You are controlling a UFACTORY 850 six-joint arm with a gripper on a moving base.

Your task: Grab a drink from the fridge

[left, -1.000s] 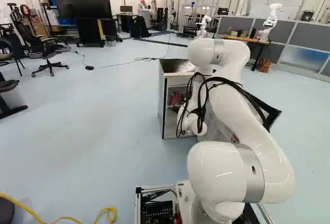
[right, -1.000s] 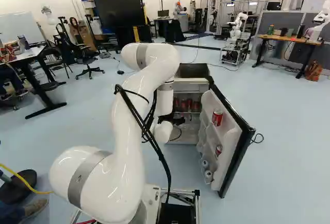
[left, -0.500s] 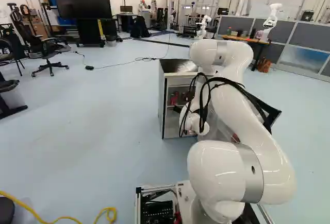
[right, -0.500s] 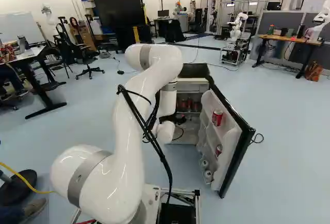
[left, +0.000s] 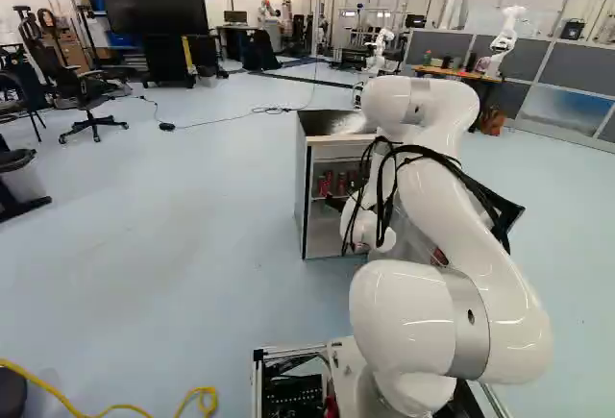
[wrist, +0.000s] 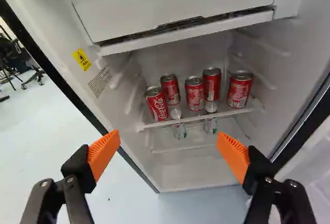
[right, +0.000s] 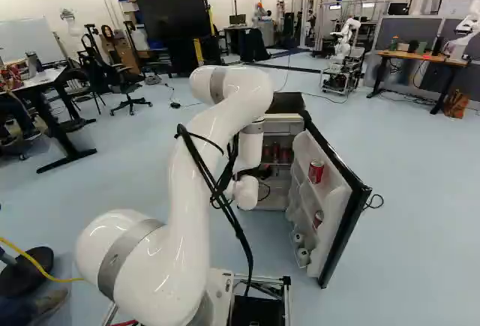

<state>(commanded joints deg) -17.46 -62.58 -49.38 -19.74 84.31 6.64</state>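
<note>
The gripper [wrist: 167, 135] is spread wide with nothing between its orange-padded fingers, facing into the open fridge [left: 302, 197]. Five red cans [wrist: 194, 93] stand ahead of it on a wire-free white shelf, upright, tops up, long axes vertical. The arm [right: 180, 191] has swung slightly towards the open door [right: 334, 191], baring more cans in the left base view; the base stays put. That looks like lining up; reaching in and closing remain.

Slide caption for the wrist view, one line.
Open hand facing the open fridge, five red cans standing on the shelf ahead.
</note>
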